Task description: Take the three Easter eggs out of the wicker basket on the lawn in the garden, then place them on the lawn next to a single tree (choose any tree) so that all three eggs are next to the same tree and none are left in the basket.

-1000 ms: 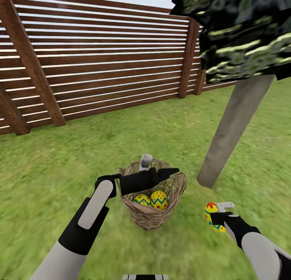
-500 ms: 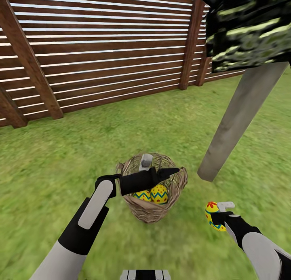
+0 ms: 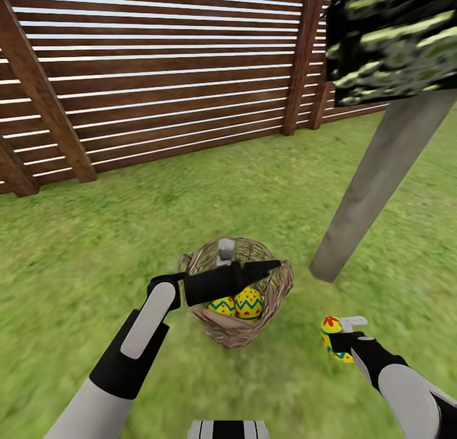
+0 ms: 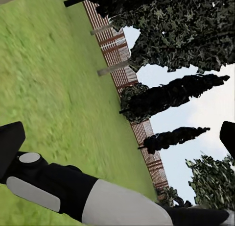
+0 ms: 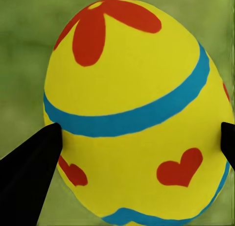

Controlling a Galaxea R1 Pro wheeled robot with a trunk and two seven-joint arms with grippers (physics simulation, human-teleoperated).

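On the lawn (image 3: pixel 95 248), mottled green grass w/ a blurry texture, your basket (image 3: pixel 266 302) sits upright near the middle, close to the trunk (image 3: pixel 374 185) of the tree at right; dark pale-flecked canopy (image 3: pixel 393 39) hangs overhead. Brown slat fence (image 3: pixel 158 90) closes off the back. Two eggs (image 3: pixel 248 303) lie side by side in the basket, touching. Your left gripper (image 3: pixel 223 254) hovers over the basket rim, arm across the opening; can't tell if its jaws are apart or closed. Third egg (image 5: pixel 134 113) is clamped in your right gripper (image 3: pixel 339 337), held above grass right of the basket, nr the trunk base. Left wrist cam: grass, fence, slim dark trees (image 4: pixel 171 96), sky.
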